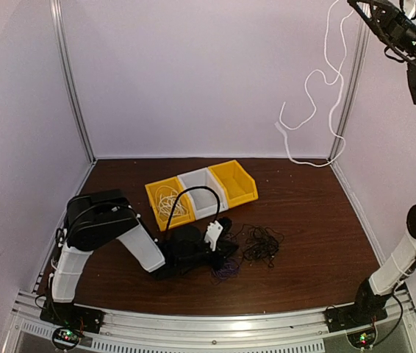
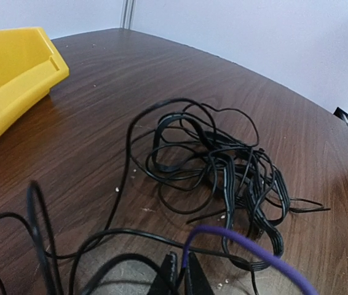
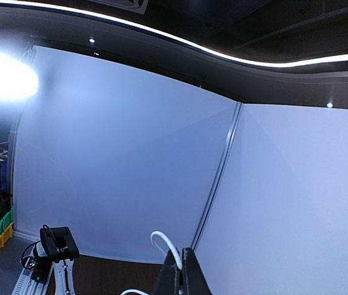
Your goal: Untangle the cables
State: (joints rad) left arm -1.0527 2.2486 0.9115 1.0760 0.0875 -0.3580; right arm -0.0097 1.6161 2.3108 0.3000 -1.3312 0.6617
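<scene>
Dark wooden counter (image 1: 318,220) | task about midway | long white cable (image 1: 334,88) hangs free of the tangle, right gripper (image 1: 406,13) jaws shut on it | black cord tangle (image 1: 261,245) knotted mid-counter | thin purple cord (image 2: 248,249) apparently pinched in nearly closed left gripper (image 2: 180,270) jaws

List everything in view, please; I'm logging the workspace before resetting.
white cable: one, white, hanging from high right to the far right corner
black cables: one tangle, black, table centre
purple cable: one, purple, beside the tangle
bins: three, yellow, white, yellow, row behind the tangle
pale cable: one coil, whitish, inside the left yellow bin
table: one, dark wood
left gripper: one, black, low, shut on the purple cable
right gripper: one, black, high, shut on the white cable
</scene>
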